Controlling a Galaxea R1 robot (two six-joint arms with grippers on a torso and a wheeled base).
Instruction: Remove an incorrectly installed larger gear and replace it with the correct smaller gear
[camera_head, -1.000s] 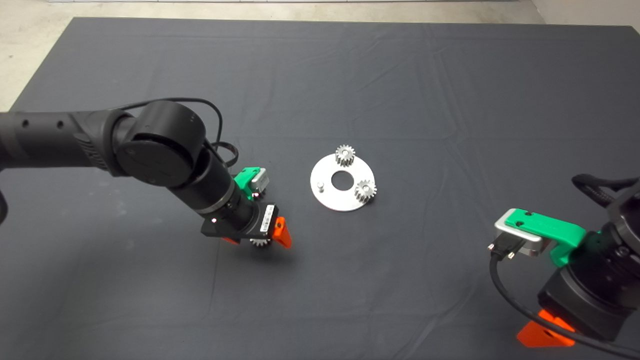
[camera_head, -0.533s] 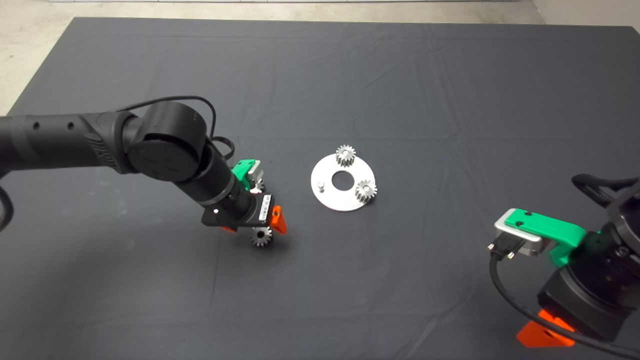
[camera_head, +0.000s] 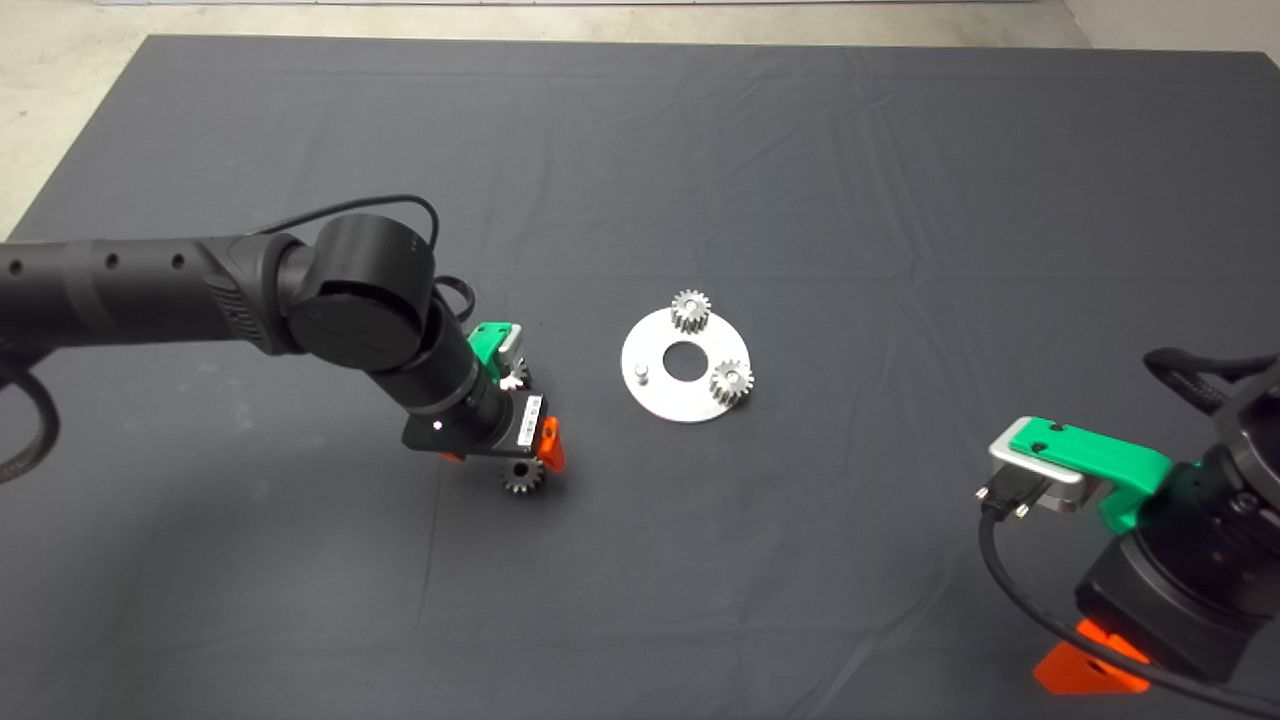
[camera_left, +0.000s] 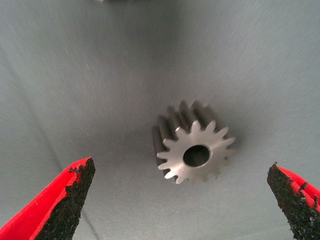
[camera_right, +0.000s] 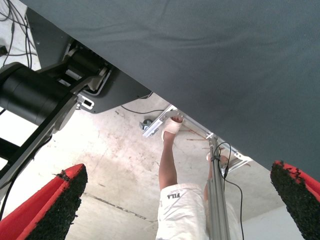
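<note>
Smaller gear (camera_left: 194, 150): lies flat on the dark mat (camera_head: 760, 160), bore up, deep pointed teeth all round; in the head view (camera_head: 521, 476) it sits just under the left pincer's front, left of the round plate and apart from it.
Left pincer (camera_head: 520, 462): released; in its wrist view the 2 red fingers (camera_left: 60, 200) stand wide to either side of the smaller gear, neither pad touching it; bare mat shows between each pad and the teeth.
Round plate (camera_head: 690, 400): silver disc near mid-mat with a centre hole; 2 fine-toothed small gears sit on it, 1 at its far edge (camera_head: 689, 310), 1 at its right edge (camera_head: 731, 381), teeth overhanging the rim; 1 bare pin (camera_head: 641, 374) stands on its left side.
Open room: mat is bare between the smaller gear and the plate, and wide all round the plate.
Right pincer (camera_head: 1090, 668): parked at the lower right edge of the surface; fingers spread, nothing between them; its wrist view shows the floor beyond the mat's edge and a person's legs (camera_right: 170, 165).
</note>
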